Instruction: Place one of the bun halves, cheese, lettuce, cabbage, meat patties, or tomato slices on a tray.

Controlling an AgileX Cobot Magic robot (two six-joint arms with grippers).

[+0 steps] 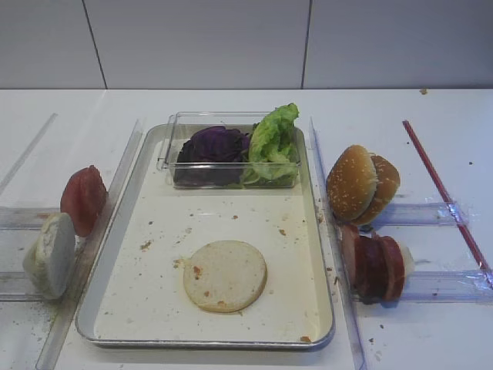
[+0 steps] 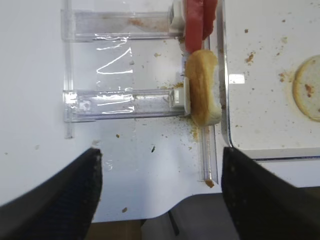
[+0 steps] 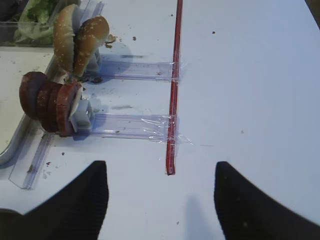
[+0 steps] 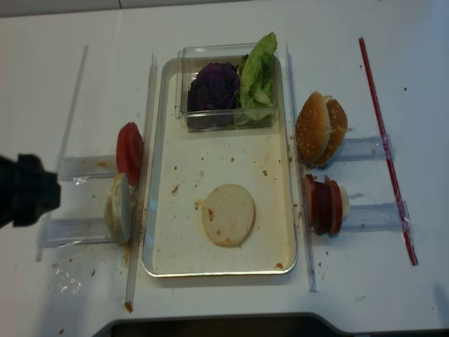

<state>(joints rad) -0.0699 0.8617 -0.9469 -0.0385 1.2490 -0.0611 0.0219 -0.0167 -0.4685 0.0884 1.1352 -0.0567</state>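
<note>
Lying flat on the near part of the tray, one pale bun half rested on the crumb-strewn cream floor, apart from every wall. Left claw: fingers spread wide over bare bench, holding nothing, short of the rack. Right claw: likewise spread wide and empty above the bench. Left of the tray, a second bun half stood on edge in a clear plastic holder, with the tomato slices upright just beyond it. Right of the tray, the meat patties stood stacked on edge, with sesame buns behind them and a red strip further right. At the far end of the tray, a clear plastic box held purple cabbage on the left and green lettuce on the right.
</note>
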